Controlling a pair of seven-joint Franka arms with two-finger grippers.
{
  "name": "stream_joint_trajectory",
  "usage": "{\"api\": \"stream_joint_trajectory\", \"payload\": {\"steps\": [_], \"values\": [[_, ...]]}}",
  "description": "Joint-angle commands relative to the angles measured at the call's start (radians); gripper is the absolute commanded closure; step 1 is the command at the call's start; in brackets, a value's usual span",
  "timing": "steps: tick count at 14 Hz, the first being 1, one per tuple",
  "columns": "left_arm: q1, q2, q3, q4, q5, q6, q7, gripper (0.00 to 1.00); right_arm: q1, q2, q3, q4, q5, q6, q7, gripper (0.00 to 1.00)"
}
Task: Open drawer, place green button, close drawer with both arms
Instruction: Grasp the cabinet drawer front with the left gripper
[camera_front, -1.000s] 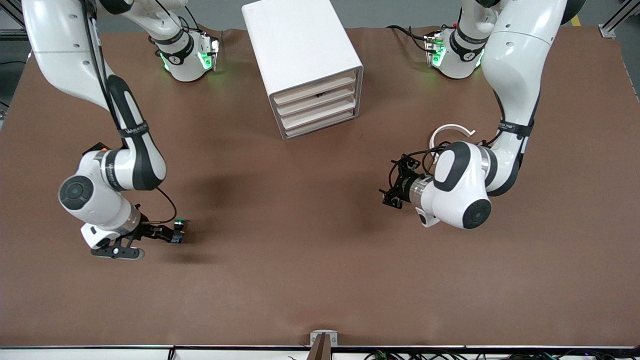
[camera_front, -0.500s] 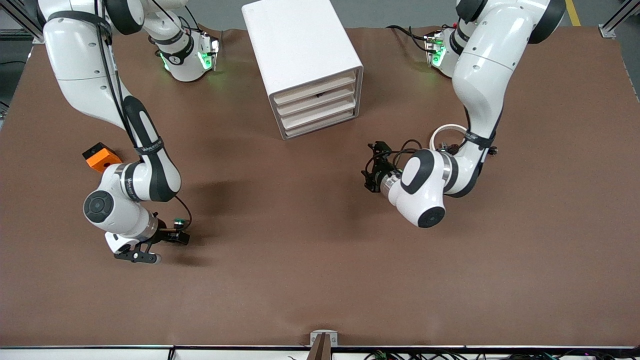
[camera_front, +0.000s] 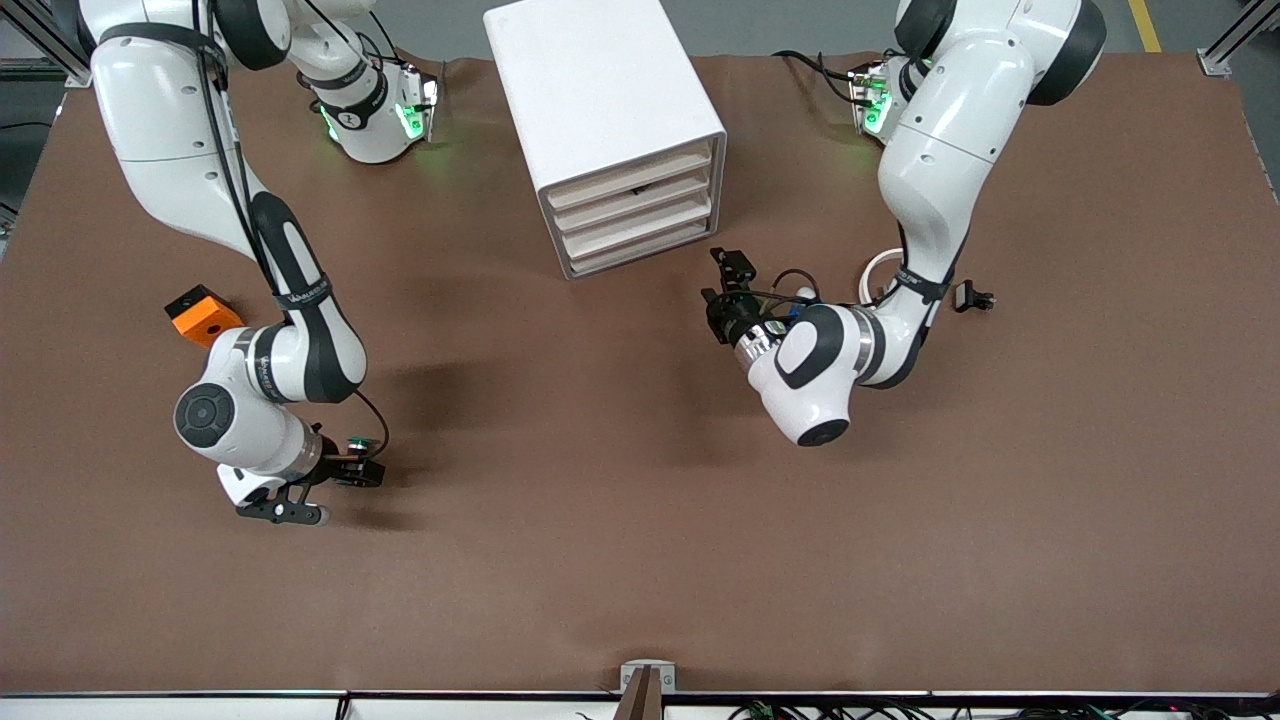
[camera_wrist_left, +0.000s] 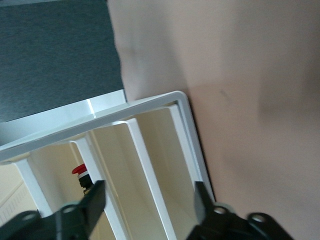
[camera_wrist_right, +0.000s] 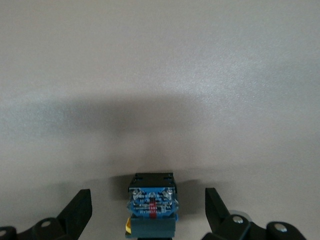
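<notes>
Fingers: right gripper (camera_wrist_right: 148, 210) spread wide, straddling the button (camera_wrist_right: 151, 207) on the table toward the right arm's end, not yet pinching. Left gripper (camera_wrist_left: 148, 205) fingers parted, now swung up before the cabinet (camera_front: 605, 120); every drawer (camera_front: 634, 212) still shut. Opening comes first.

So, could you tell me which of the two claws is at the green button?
The right claw, open astride the button; the left claw faces the cabinet.
</notes>
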Motion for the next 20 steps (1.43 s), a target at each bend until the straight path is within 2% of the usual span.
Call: {"api": "stream_joint_trajectory", "payload": {"steps": [1,8,10,12,14,15,18,20], "values": [[-0.007,0.021,0.001,0.028,-0.028,-0.032,-0.032,0.31,0.002,0.009,-0.006,0.013,0.004,-0.012,-0.035,0.00],[-0.056,0.064,0.001,0.021,-0.030,-0.035,-0.029,0.31,0.000,0.012,-0.006,0.012,0.004,-0.011,-0.021,0.01],[-0.068,0.065,0.001,0.015,-0.030,-0.049,-0.027,0.32,0.003,0.012,-0.006,0.002,0.005,-0.007,-0.019,0.21],[-0.079,0.073,0.001,0.011,-0.030,-0.052,-0.029,0.35,0.005,0.012,-0.006,0.002,0.005,-0.004,-0.015,0.35],[-0.092,0.082,-0.002,0.001,-0.030,-0.053,-0.027,0.39,0.003,0.014,-0.006,0.001,0.007,-0.001,-0.013,0.35],[-0.096,0.082,-0.003,-0.011,-0.030,-0.055,-0.027,0.41,0.003,0.014,-0.006,0.001,0.007,-0.003,-0.013,0.41],[-0.099,0.081,-0.028,-0.044,-0.030,-0.082,-0.023,0.43,0.003,0.012,-0.006,-0.007,0.011,-0.009,-0.013,1.00],[-0.100,0.082,-0.043,-0.057,-0.030,-0.096,-0.023,0.44,0.005,0.010,-0.006,-0.004,0.014,-0.011,-0.002,1.00]]}}
